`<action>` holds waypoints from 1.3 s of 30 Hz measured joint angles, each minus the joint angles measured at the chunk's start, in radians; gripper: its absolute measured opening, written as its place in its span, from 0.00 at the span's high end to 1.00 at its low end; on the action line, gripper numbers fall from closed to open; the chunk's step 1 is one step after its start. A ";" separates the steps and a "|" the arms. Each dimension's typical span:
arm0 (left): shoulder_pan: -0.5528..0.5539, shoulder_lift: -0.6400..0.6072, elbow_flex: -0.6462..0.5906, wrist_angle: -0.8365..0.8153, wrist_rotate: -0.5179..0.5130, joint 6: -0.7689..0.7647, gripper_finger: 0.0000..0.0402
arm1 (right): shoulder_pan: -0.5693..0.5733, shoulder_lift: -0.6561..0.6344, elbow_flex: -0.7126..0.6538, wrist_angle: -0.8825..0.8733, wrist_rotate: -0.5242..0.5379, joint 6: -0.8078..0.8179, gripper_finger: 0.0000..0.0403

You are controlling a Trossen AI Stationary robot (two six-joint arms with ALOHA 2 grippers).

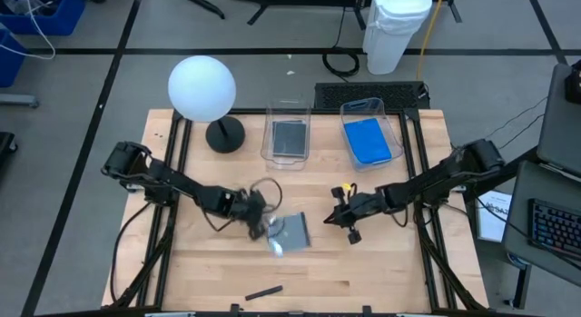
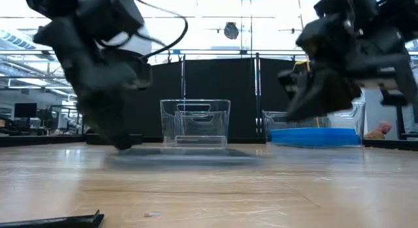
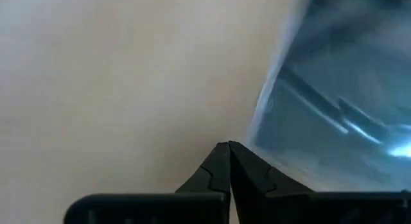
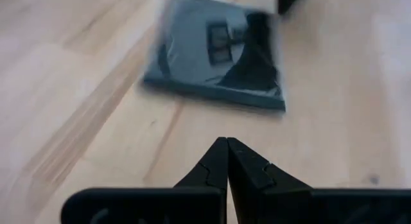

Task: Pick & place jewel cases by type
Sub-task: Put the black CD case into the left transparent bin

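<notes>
One dark grey jewel case [image 1: 290, 233] lies flat on the table's middle; it also shows in the low view [image 2: 186, 153] and in the right wrist view [image 4: 215, 54]. My left gripper [image 1: 263, 224] is shut, its tips down at the tabletop [image 2: 121, 146] by the case's left edge [image 3: 260, 121]. My right gripper [image 1: 343, 219] is shut and hovers above the table [image 2: 307, 104], right of the case. Another dark case [image 1: 289, 137] lies in the left clear tub. Blue cases [image 1: 369, 141] lie in the right tub. My left gripper stands with its shut fingertips [image 3: 228, 150] pointing down at the table, right beside the grey case's left edge [image 3: 257, 131]. I cannot tell whether they touch the case. The case lies flat on the wood.
A white globe lamp [image 1: 201, 86] on a black foot stands at the far left. The two clear tubs [image 1: 287, 108] [image 1: 396, 126] sit along the far edge. A small dark stick [image 1: 263, 292] lies near the near edge. Bare wood lies around the case.
</notes>
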State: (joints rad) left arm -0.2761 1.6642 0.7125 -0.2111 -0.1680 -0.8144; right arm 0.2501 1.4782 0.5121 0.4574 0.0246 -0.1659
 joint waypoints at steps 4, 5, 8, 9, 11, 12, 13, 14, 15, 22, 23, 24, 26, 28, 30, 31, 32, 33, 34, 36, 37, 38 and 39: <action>-0.037 -0.011 0.027 0.000 0.177 0.057 0.99 | 0.018 0.103 0.000 0.048 -0.001 0.042 1.00; -0.047 -0.011 0.038 -0.008 0.192 0.064 0.99 | 0.022 0.132 0.000 0.071 0.000 0.059 1.00; -0.081 -0.007 0.073 -0.061 0.223 0.061 0.99 | 0.029 0.208 0.000 0.141 -0.001 0.079 1.00; -0.092 -0.007 0.084 -0.086 0.228 0.047 0.99 | 0.033 0.224 0.001 0.152 0.000 0.079 1.00; -0.112 -0.007 0.100 -0.118 0.224 0.014 0.99 | 0.034 0.252 0.011 0.164 0.000 0.078 1.00; -0.123 -0.007 0.106 -0.117 0.215 0.001 0.99 | 0.035 0.260 0.017 0.167 -0.003 0.079 1.00; -0.135 -0.008 0.110 -0.107 0.205 -0.011 0.99 | 0.035 0.268 0.020 0.167 -0.012 0.085 1.00; -0.149 -0.008 0.112 -0.089 0.197 -0.020 0.99 | 0.035 0.274 0.022 0.169 -0.027 0.093 1.00; -0.161 -0.006 0.112 -0.071 0.191 -0.032 0.99 | 0.034 0.277 0.024 0.171 -0.040 0.101 1.00; -0.202 0.055 0.114 0.014 0.097 -0.069 0.99 | 0.049 0.279 0.024 0.159 -0.070 0.170 1.00; -0.201 0.070 0.116 0.037 0.096 -0.076 0.99 | 0.053 0.279 0.024 0.153 -0.070 0.189 1.00; -0.197 0.086 0.117 0.059 0.104 -0.082 0.99 | 0.059 0.278 0.024 0.142 -0.070 0.211 1.00; -0.190 0.127 0.119 0.115 0.130 -0.081 0.98 | 0.075 0.273 0.024 0.107 -0.070 0.261 1.00; -0.187 0.165 0.119 0.175 0.146 -0.067 0.98 | 0.094 0.271 0.024 0.072 -0.070 0.312 1.00; -0.185 0.199 0.119 0.248 0.152 -0.039 0.98 | 0.115 0.271 0.024 0.048 -0.070 0.367 1.00; -0.181 0.215 0.120 0.284 0.161 -0.027 0.98 | 0.127 0.271 0.024 0.039 -0.070 0.396 1.00; -0.179 0.226 0.120 0.315 0.167 -0.015 0.98 | 0.138 0.271 0.024 0.033 -0.070 0.420 1.00; -0.176 0.235 0.119 0.340 0.170 -0.002 0.98 | 0.149 0.271 0.024 0.028 -0.070 0.440 1.00; -0.171 0.242 0.118 0.368 0.180 0.014 0.98 | 0.158 0.266 0.024 0.022 -0.072 0.453 1.00; -0.166 0.256 0.117 0.416 0.196 0.041 0.98 | 0.170 0.241 0.024 -0.014 -0.074 0.457 1.00; -0.163 0.259 0.117 0.432 0.197 0.055 0.98 | 0.172 0.227 0.023 -0.028 -0.063 0.460 1.00; -0.160 0.260 0.116 0.440 0.197 0.070 0.98 | 0.171 0.210 0.023 -0.035 -0.049 0.466 1.00; -0.158 0.260 0.115 0.448 0.196 0.082 0.98 | 0.171 0.189 0.023 -0.045 -0.037 0.469 1.00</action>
State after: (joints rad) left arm -0.4345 1.9244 0.8276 0.2366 0.0279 -0.7329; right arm 0.4211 1.6672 0.5348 0.4122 -0.0128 0.3033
